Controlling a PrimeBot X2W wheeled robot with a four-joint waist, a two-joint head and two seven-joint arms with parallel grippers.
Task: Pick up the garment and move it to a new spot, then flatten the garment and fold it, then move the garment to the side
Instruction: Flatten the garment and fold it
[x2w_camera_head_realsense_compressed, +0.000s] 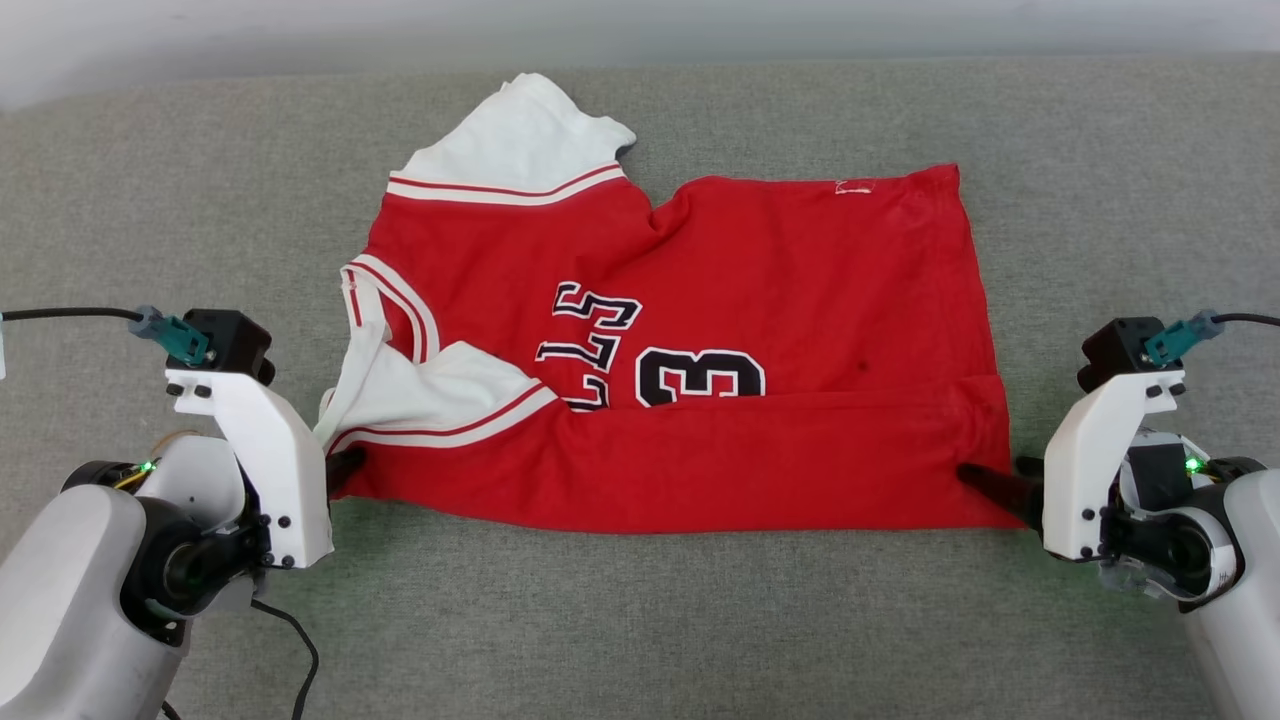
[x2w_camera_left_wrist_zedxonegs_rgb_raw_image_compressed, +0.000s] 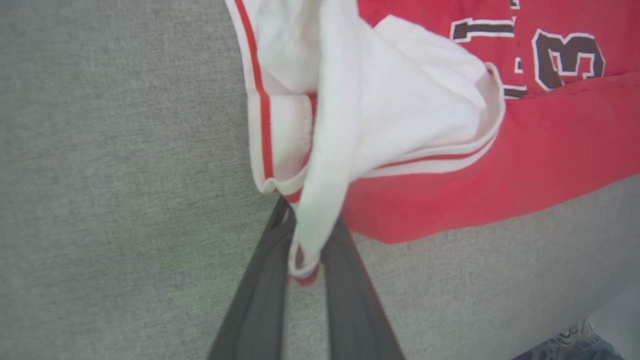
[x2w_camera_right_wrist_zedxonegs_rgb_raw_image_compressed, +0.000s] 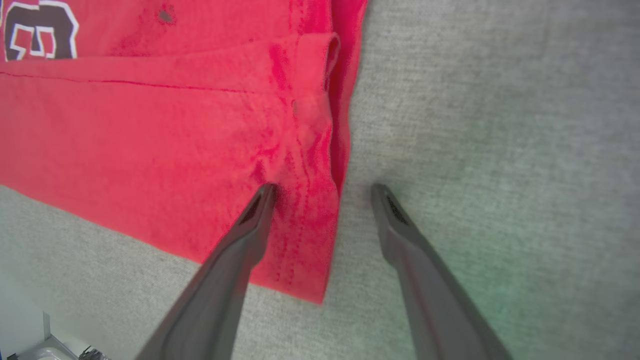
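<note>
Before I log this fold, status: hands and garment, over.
Left hand shut on garment sleeve edge. Right hand open, straddling hem corner. Near edge folded over; no obstacle seen.

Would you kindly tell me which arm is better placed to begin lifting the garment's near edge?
Probably the left: the left fingers are shut on the garment's white trim, while the right fingers stand open astride the hem corner, gripping nothing yet.

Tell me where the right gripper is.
In the head view, the right gripper sits lower right, open, astride the near hem corner of the red jersey.
</note>
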